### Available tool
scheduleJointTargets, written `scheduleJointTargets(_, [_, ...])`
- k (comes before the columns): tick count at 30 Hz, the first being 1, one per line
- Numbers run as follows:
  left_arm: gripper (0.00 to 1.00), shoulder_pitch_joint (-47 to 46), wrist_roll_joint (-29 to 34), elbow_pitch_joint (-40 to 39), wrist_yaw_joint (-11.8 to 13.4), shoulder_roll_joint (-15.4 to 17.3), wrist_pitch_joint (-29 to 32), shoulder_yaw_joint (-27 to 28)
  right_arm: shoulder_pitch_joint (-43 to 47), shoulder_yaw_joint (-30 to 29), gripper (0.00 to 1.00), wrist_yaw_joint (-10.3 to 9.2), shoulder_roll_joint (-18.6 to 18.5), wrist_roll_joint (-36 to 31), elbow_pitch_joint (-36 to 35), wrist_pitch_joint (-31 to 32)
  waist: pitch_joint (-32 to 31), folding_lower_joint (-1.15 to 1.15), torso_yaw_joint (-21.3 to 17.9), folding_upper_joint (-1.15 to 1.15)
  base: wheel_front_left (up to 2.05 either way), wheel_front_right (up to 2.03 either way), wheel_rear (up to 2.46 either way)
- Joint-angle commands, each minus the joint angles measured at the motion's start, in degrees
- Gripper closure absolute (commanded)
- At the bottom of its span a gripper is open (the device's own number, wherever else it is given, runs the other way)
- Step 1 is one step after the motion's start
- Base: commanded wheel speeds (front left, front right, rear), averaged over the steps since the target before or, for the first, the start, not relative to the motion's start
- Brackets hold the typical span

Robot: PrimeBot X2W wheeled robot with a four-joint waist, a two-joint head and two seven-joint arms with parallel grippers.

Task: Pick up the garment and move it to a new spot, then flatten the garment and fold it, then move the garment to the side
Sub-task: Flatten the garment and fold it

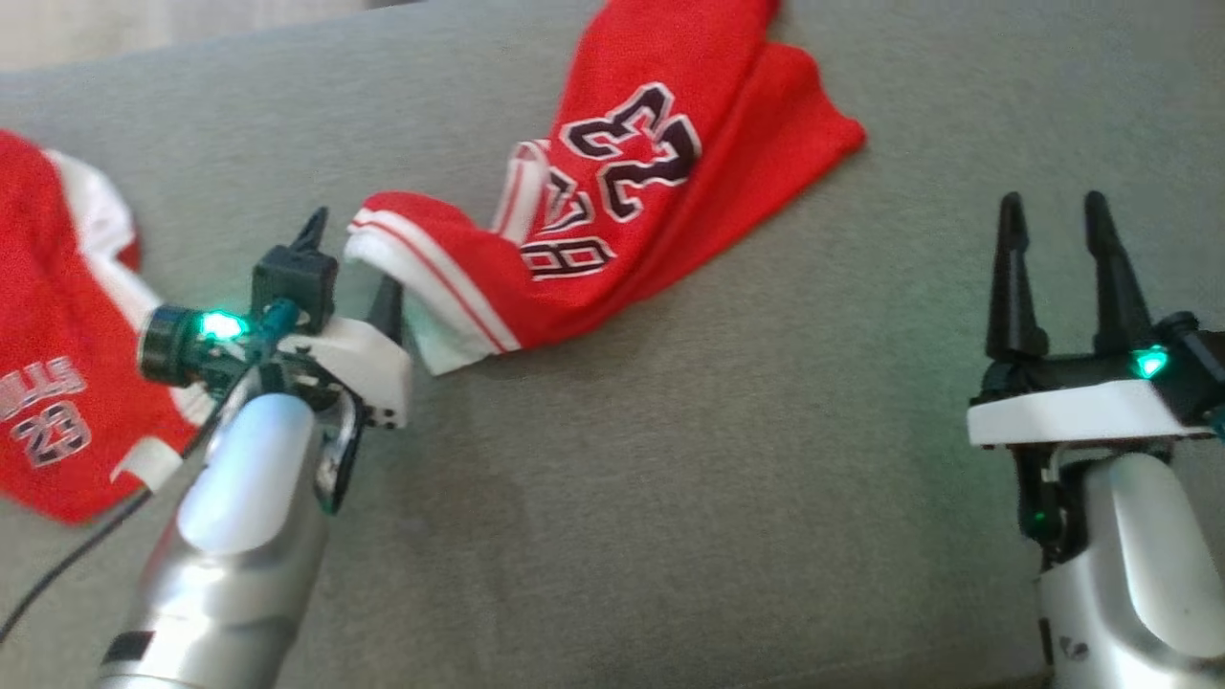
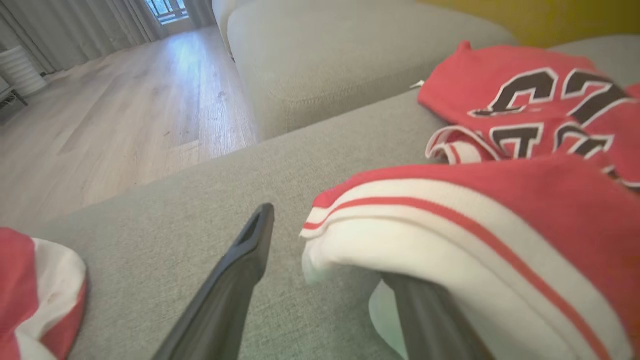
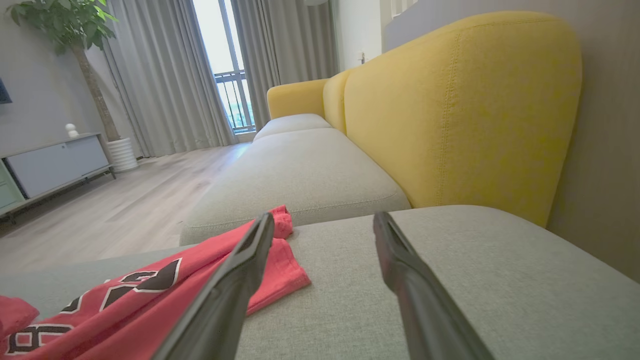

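Garment (image 1: 660,182) lies crumpled on cushion (image 1: 670,478), not yet flattened or folded. Left gripper (image 1: 352,268) spread, hem draped over one finger, unpinched; right gripper (image 1: 1053,206) spread, empty. Pickup looks pending.

A: Which site is this? Lab rig?
B: No, it's a home. Living room.
A: Evidence?
B: Long sofa (image 3: 310,170) with grey seat cushions (image 3: 475,270) and a yellow backrest (image 3: 460,110). Wood-plank floor (image 3: 125,210). Floor-length grey curtains (image 3: 165,75).
A: Windows?
B: Glass balcony door (image 3: 220,50), daylight coming in, railing (image 3: 232,100) behind it.
A: Furniture?
B: Low cabinet (image 3: 55,165) along the wall with a small white ornament (image 3: 72,131) on top. Next to it, a leafy tree (image 3: 65,25) in a white ribbed pot (image 3: 122,154).
A: Anything else domestic?
B: A red numbered garment (image 1: 651,191) lies crumpled on the sofa seat. Looks like laundry at home.
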Motion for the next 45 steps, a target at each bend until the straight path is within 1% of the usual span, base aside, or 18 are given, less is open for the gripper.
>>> scheduleJointTargets(1, [0.0, -1.2, -0.4, -1.6, 0.4, 1.1, -1.7, 2.2, -0.5, 0.2, 0.0, -0.04, -0.1, -1.0, -1.3, -0.6, -1.5, -0.01, 2.6, 0.0, 0.0, 0.0, 0.0])
scheduleJointTargets(5, [0.0, 1.8, -1.2, -3.7, 0.7, -0.6, -5.9, 1.8, -0.5, -2.4, 0.0, -0.04, -0.1, -2.9, 1.3, 0.0, -3.6, -0.01, 6.6, 0.0, 0.0, 0.0, 0.0])
scheduleJointTargets(9, [0.0, 6.2, -2.2, -8.0, 1.5, -1.9, -8.6, 1.7, -2.3, -5.0, 0.0, -0.04, -0.1, -3.7, 5.5, 3.3, -5.1, -0.01, 10.4, 0.0, 0.0, 0.0, 0.0])
scheduleJointTargets(12, [0.0, 9.7, -2.4, -11.5, 2.1, -2.5, -9.2, 0.8, -5.0, -7.7, 0.0, -0.04, -0.1, -3.2, 10.4, 6.3, -5.6, -0.01, 12.9, 0.0, 0.0, 0.0, 0.0])
scheduleJointTargets(16, [0.0, 13.5, -2.8, -15.9, 2.5, -3.3, -8.7, -0.3, -10.4, -11.9, 0.0, -0.04, -0.1, -4.8, 18.8, 10.0, -5.2, -0.01, 15.7, 0.0, 0.0, 0.0, 0.0])
scheduleJointTargets(17, [0.0, 13.5, -2.8, -15.9, 2.5, -3.3, -8.7, -0.3, -10.4, -11.9, 0.0, -0.04, -0.1, -4.8, 18.8, 10.0, -5.2, -0.01, 15.7, 0.0, 0.0, 0.0, 0.0])
scheduleJointTargets(20, [0.0, 15.0, -2.9, -18.1, 2.7, -3.4, -8.4, -1.0, -15.1, -16.4, 0.0, -0.04, -0.1, -5.3, 25.8, 11.7, -4.5, -0.01, 17.3, 0.0, 0.0, 0.0, 0.0])
scheduleJointTargets(25, [0.0, 15.5, -3.1, -20.3, 2.8, -3.8, -7.8, -1.9, -23.3, -28.3, 0.0, -0.04, -0.1, -7.5, 37.7, 12.6, -2.5, -0.01, 19.1, 0.0, 0.0, 0.0, 0.0])
scheduleJointTargets(29, [0.0, 14.9, -3.3, -21.1, 2.9, -4.1, -7.7, -2.2, -28.1, -34.2, 0.0, -0.04, -0.1, -13.6, 43.7, 11.8, -1.0, -0.01, 20.1, 0.0, 0.0, 0.0, 0.0])
scheduleJointTargets(32, [0.0, 14.5, -3.3, -21.1, 3.0, -4.3, -7.6, -2.5, -30.3, -37.9, 0.0, -0.04, -0.1, -18.4, 46.1, 11.6, -0.3, -0.01, 20.5, 0.0, 0.0, 0.0, 0.0])
scheduleJointTargets(36, [0.0, 13.6, -3.3, -20.9, 2.9, -4.2, -7.6, -2.8, -32.9, -41.8, 0.0, -0.04, -0.1, -22.8, 49.1, 12.4, 0.5, -0.01, 20.5, 0.0, 0.0, 0.0, 0.0])
scheduleJointTargets(37, [0.0, 13.3, -3.3, -20.9, 3.1, -4.0, -7.7, -2.6, -33.9, -43.2, 0.61, -0.04, -0.1, -24.6, 50.6, 12.9, 0.9, -0.01, 20.0, 0.0, 0.0, 0.0, 0.0])
scheduleJointTargets(38, [0.0, 13.2, -3.4, -20.9, 3.2, -4.0, -7.7, -2.5, -34.2, -43.5, 1.0, -0.04, -0.1, -26.0, 51.0, 12.8, 1.0, -0.01, 19.9, 0.0, 0.0, 0.0, 0.0])
scheduleJointTargets(41, [0.0, 12.9, -3.4, -20.6, 3.3, -3.9, -7.7, -2.7, -35.0, -45.1, 1.0, -0.04, -0.1, -28.8, 52.0, 12.0, 1.0, -0.01, 19.4, 0.0, 0.0, 0.0, 0.0])
scheduleJointTargets(45, [0.0, 12.9, -3.7, -20.3, 3.5, -3.7, -7.8, -2.6, -35.7, -46.4, 1.0, -0.04, -0.1, -31.6, 52.2, 8.2, 0.2, -0.01, 18.3, 0.0, 0.0, 0.0, 0.0])
